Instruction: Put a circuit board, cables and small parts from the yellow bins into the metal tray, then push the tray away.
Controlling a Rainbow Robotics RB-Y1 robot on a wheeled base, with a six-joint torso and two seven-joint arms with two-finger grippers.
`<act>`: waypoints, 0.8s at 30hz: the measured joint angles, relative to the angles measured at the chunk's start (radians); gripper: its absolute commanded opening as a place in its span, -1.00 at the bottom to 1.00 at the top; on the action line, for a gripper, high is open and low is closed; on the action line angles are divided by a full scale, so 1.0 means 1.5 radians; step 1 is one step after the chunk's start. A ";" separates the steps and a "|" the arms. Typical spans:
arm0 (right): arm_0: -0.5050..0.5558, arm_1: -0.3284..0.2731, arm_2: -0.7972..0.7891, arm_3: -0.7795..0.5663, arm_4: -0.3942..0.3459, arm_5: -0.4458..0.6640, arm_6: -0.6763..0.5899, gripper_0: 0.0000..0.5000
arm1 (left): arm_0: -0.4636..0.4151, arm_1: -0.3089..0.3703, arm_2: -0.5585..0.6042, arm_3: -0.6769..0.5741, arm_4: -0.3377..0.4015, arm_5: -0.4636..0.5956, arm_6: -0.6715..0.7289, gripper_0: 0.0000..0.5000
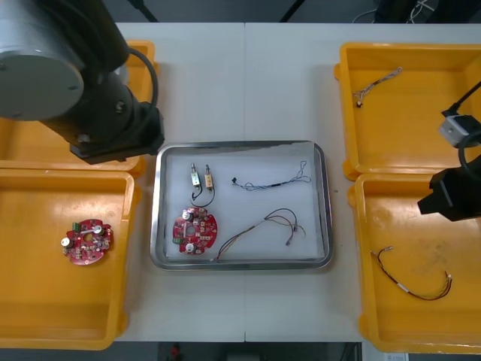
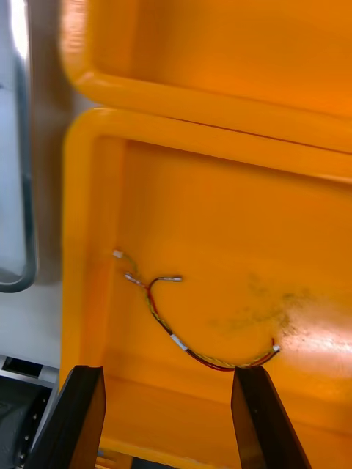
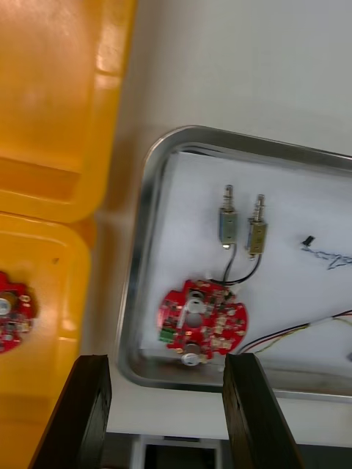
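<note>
Circuit board (image 1: 195,232), cables (image 1: 279,181) and small metal parts (image 1: 194,177) are lying in the metal tray (image 1: 328,203). The left gripper (image 3: 167,363) is hovering open and empty by its left side, the right gripper (image 2: 169,374) likewise over a yellow bin (image 2: 242,212). Pushing is probably coming next, needing rim contact.

Light table (image 1: 210,90), seamed down the middle.
</note>
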 measured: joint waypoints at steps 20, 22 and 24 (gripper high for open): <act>-0.250 0.044 0.338 -0.015 -0.024 0.000 0.058 1.00 | 0.349 0.201 0.308 -0.074 0.018 -0.089 -0.373 1.00; -0.267 0.061 0.361 -0.007 -0.022 0.000 0.063 1.00 | 0.390 0.207 0.339 -0.074 0.018 -0.105 -0.434 1.00; -0.282 0.078 0.387 0.000 -0.016 0.000 0.078 1.00 | 0.422 0.214 0.359 -0.071 0.017 -0.124 -0.454 1.00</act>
